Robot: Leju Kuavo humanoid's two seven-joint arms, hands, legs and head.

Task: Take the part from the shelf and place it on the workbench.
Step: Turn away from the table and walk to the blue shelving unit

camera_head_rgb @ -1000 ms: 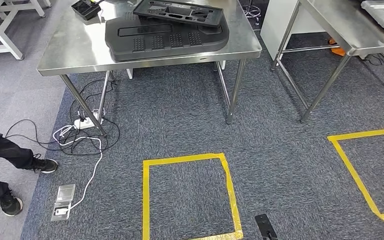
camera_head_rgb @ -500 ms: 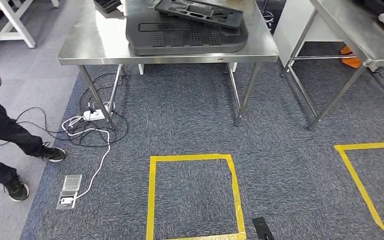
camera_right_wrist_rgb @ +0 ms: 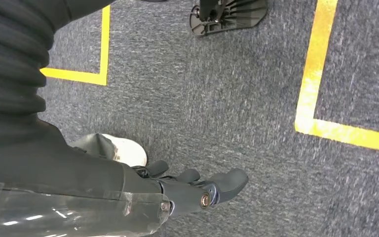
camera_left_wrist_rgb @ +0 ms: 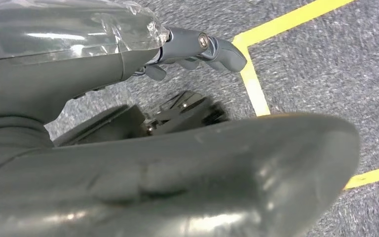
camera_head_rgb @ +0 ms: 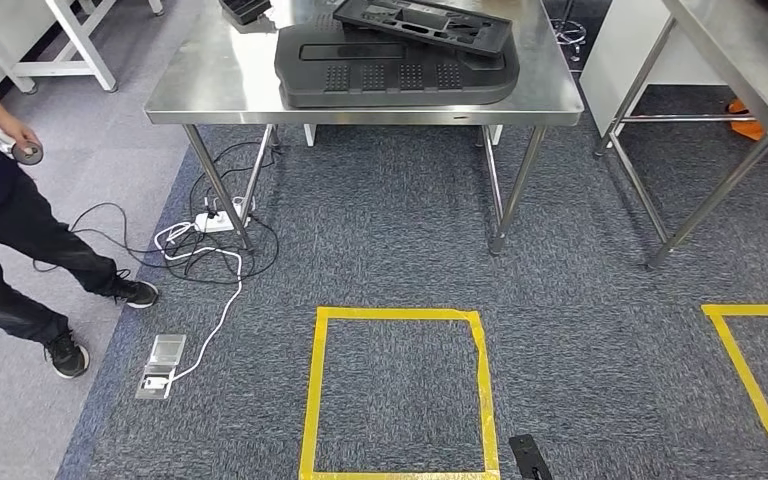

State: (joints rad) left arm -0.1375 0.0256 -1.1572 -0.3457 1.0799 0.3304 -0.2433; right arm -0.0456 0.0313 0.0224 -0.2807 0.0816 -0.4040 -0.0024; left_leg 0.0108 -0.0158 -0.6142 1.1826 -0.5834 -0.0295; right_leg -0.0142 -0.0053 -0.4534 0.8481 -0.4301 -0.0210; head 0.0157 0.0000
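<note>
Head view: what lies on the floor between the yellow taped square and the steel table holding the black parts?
Bare grey carpet lies between the yellow taped square and the steel table.

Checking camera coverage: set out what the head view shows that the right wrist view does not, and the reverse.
Head view alone: the steel workbench bearing stacked black parts, a standing person, and cables with a power strip. Right wrist view alone: the right hand, holding nothing, hanging over the floor. Both: grey carpet and yellow tape squares.

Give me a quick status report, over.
Left robot hand and right robot hand hang empty. Black parts on steel table. Person standing at left.
</note>
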